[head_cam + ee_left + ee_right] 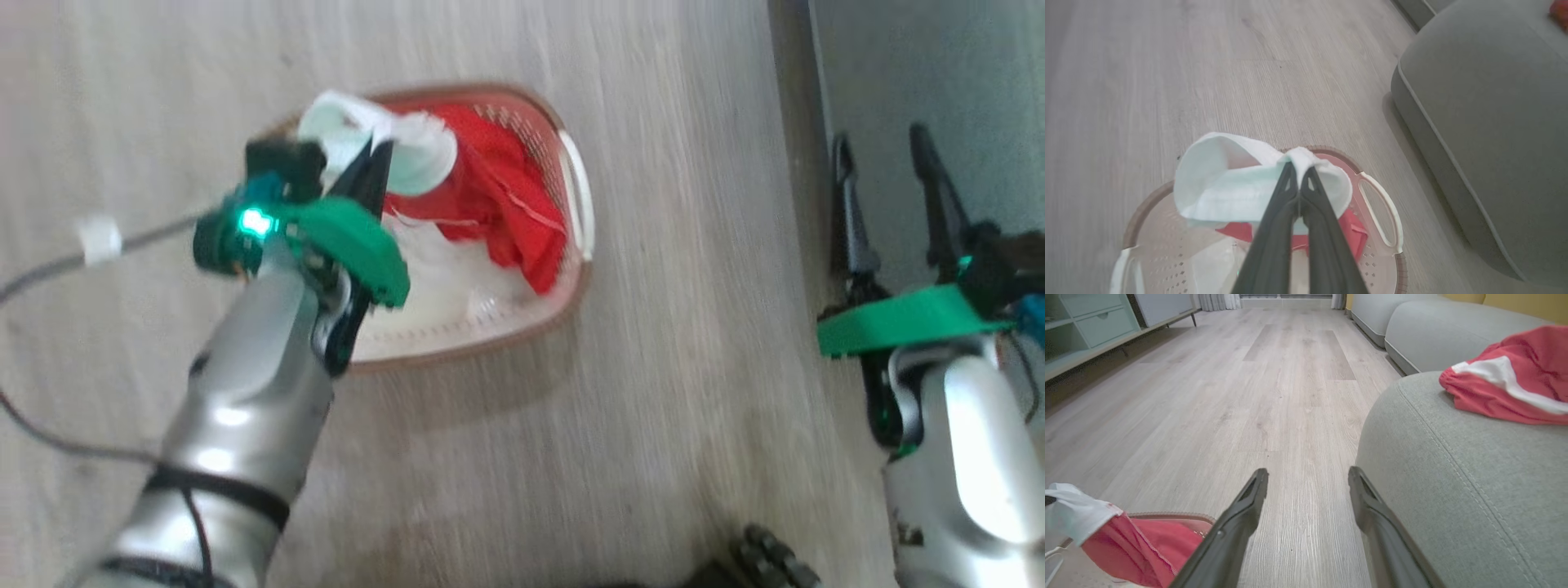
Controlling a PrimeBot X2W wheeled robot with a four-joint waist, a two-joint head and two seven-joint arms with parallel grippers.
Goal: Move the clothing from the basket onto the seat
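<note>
Pinching clothing in left hand, right hand spread; lift clear of basket, swing to seat at 2 o'clock.

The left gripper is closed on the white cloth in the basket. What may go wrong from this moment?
1. The left gripper pinches only a small fold of the red-and-white garment near its fingertips; the fabric may slip out when lifted.
2. The rest of the garment lies in the basket; it might snag and drag or tip it.
3. Hanging cloth may touch the floor before reaching the seat.
</note>
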